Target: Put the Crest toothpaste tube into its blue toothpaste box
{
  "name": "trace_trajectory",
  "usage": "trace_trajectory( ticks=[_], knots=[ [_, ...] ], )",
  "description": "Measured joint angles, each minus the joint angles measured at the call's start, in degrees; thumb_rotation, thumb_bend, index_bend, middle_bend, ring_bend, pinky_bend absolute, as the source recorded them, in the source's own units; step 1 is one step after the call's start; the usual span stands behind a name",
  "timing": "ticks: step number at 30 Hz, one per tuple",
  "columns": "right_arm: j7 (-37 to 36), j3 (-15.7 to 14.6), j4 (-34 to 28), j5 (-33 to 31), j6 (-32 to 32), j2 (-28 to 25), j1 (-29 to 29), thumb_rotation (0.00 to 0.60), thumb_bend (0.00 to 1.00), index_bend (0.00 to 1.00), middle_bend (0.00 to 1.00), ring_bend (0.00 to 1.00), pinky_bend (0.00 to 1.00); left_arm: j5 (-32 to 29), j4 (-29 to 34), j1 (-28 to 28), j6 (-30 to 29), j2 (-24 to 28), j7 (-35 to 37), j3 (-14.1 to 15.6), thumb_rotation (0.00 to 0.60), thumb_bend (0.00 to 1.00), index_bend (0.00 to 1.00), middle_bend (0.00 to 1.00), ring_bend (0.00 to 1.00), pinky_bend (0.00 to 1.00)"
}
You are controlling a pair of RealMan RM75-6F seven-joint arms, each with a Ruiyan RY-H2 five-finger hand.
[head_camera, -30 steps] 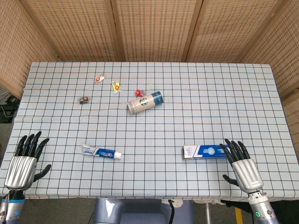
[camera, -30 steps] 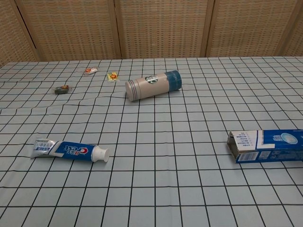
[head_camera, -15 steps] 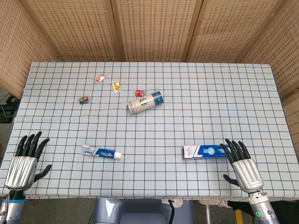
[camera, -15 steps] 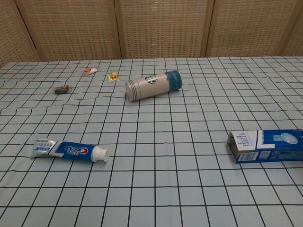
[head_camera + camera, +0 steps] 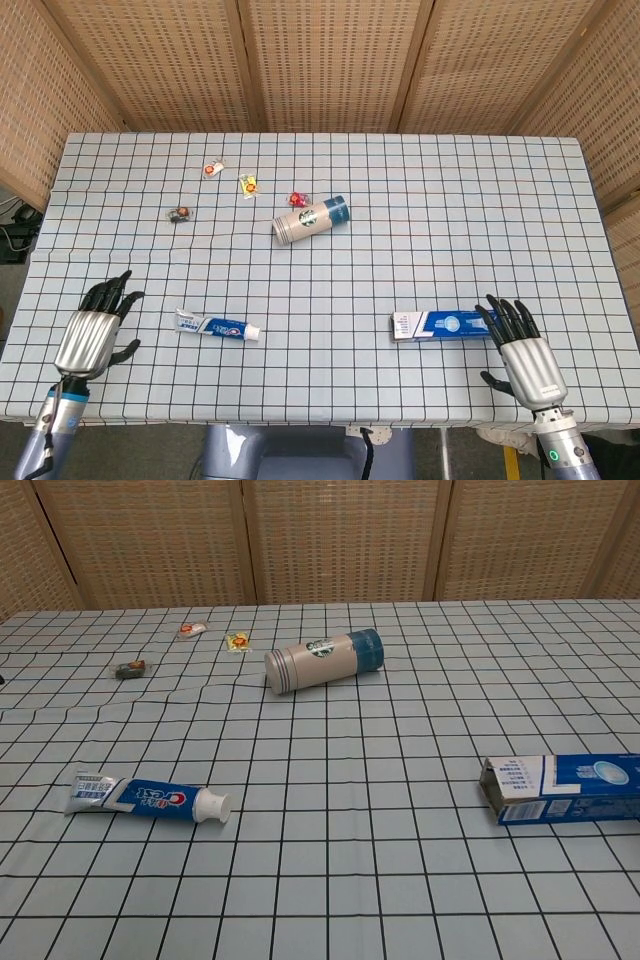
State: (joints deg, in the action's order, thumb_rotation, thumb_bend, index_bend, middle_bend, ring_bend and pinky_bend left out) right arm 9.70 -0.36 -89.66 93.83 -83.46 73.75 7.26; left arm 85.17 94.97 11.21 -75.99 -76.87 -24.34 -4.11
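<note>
The Crest toothpaste tube [image 5: 217,325] [image 5: 148,797] lies flat at the front left of the table, its white cap pointing right. The blue toothpaste box [image 5: 443,324] [image 5: 562,788] lies on its side at the front right, its open end facing left. My left hand [image 5: 93,332] hovers left of the tube, a short gap away, fingers spread and holding nothing. At the front edge my right hand [image 5: 523,353] has its fingers apart, their tips by the box's right end. A fingertip of my left hand just shows at the left edge of the chest view.
A beige and blue tumbler [image 5: 311,219] [image 5: 323,659] lies on its side mid-table. Several small wrapped candies [image 5: 247,184] are scattered behind it to the left. The checked tablecloth [image 5: 450,230] ripples on the left. Wicker screens stand behind.
My left hand has moved right and forward toward the tube. My right hand has slipped slightly back and right. Tube and box have not moved.
</note>
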Motion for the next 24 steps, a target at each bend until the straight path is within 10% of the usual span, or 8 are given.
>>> trace_trajectory(
  ticks=[24],
  knots=[
    [-2.98, 0.63, 0.33, -0.98, -0.03, -0.57, 0.18, 0.6, 0.15, 0.1, 0.0, 0.0, 0.0, -13.21, -4.58, 10.6, 12.39, -11.37, -14.21, -1.98, 0.6, 0.24, 0.32, 0.11, 0.17, 0.18]
  ],
)
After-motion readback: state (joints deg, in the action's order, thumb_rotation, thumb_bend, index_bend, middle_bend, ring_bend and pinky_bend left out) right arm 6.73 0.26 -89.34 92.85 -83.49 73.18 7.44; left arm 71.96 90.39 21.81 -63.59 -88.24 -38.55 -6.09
